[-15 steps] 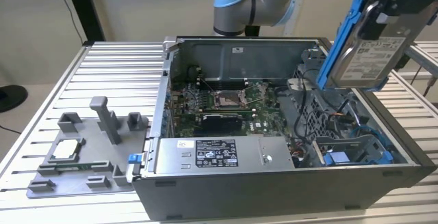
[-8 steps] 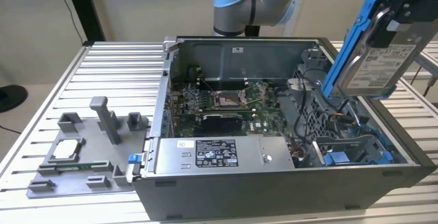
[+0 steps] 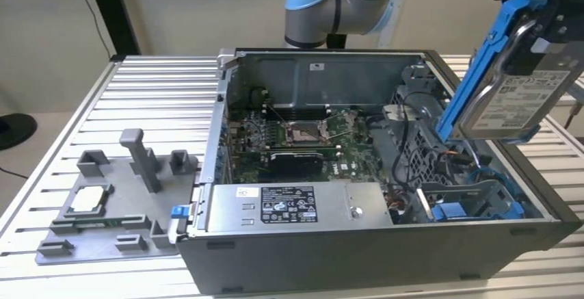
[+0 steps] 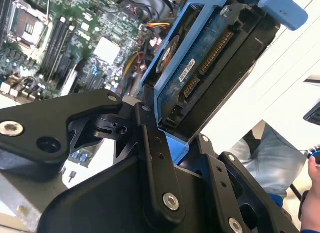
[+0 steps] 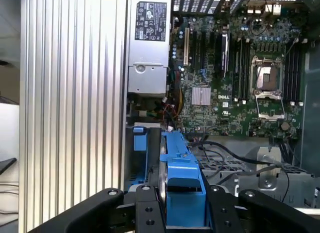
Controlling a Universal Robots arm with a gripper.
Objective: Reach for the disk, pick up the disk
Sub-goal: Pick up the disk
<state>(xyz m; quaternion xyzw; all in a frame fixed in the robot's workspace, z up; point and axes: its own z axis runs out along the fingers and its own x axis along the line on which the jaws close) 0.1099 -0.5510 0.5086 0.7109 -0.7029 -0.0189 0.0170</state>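
- The bench (image 3: pixel 146 87) is a ribbed metal top of parallel silver slats, with a pale wall behind it and a dark upright post toward the exterior view's left.
- An open computer case (image 3: pixel 365 244) lies on its side on the bench, its green motherboard (image 3: pixel 301 135) and empty processor socket exposed.
- Along the case's near edge sits the long grey power supply box (image 3: pixel 292 206) with a white sticker.
- On the exterior view's left, a grey fixture tray (image 3: pixel 109 203) rests on the slats and carries a small square silver chip (image 3: pixel 87 200).
- The disk (image 3: pixel 515 94) hangs in the air above the case's corner on the exterior view's right, clear of the blue drive bay (image 3: pixel 466 210) below it.
- Its long axis runs steeply up and down, tilted a little; the labelled flat face looks toward the exterior camera, and the blue bracket (image 3: pixel 483 59) runs up the edge toward the case.
- In the second wrist view the connector end of the disk (image 4: pixel 210 68) faces the camera.
- The hand (image 5: pixel 182 205) is clamped on the disk, its black fingers (image 5: pixel 145 213) pressed against the blue bracket on both sides.
- A person's leg (image 4: pixel 270 158) shows past the bench in the second wrist view.
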